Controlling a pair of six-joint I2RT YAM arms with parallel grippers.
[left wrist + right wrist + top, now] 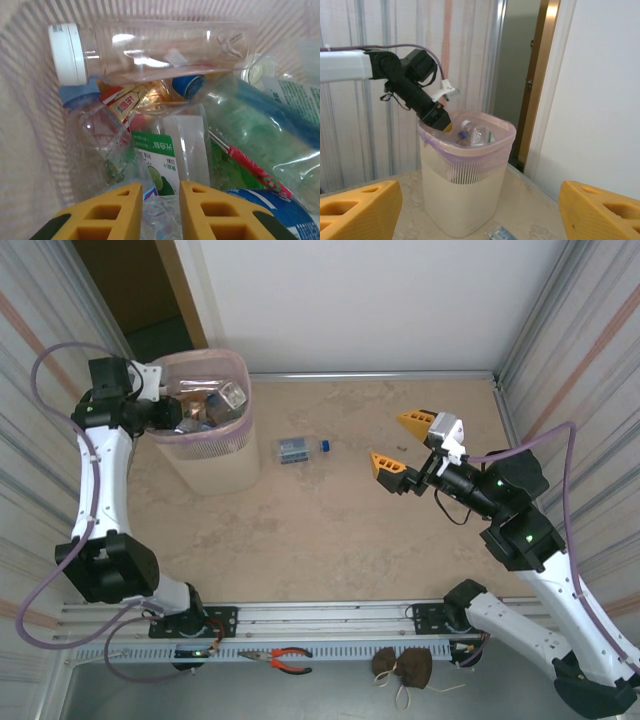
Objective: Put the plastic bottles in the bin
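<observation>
The bin (215,468) stands at 10 o'clock on the table (300,530), packed with plastic bottles (150,50). The left gripper (160,192) hangs in its mouth, fingers slightly apart, empty. The right gripper (402,447) hovers at 2 o'clock, spread wide, empty. 1 clear bottle (293,450) lies just beside the bin.

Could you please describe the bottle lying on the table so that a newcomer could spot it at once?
Find the tall beige bin with the pink liner at the table's far left. Right of it a clear plastic bottle lies on its side, blue cap pointing right. It alone lies outside the bin; the other bottles are piled inside.
</observation>
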